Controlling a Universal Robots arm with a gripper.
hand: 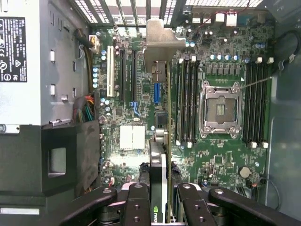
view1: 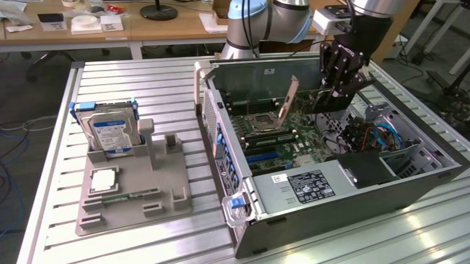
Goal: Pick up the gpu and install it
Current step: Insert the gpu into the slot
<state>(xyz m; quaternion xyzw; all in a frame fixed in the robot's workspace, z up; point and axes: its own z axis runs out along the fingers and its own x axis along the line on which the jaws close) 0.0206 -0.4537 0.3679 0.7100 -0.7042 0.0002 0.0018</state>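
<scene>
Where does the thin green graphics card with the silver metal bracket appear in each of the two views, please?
Exterior view: the thin green graphics card with silver bracket hangs tilted over the motherboard inside the open grey computer case, gripped by the black hand.
Wrist view: the card runs edge-on, clamped in the hand, alongside the memory slots.
Shared landmark: the square silver processor socket.

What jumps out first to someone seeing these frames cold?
The gripper reaches into the open computer case, shut on the gpu and holding it edge-down over the motherboard, with its silver bracket toward the case's rear. Close by sits the bare CPU socket. On the exterior view's left, a grey holder carries a blue-labelled hard drive standing upright.
</scene>
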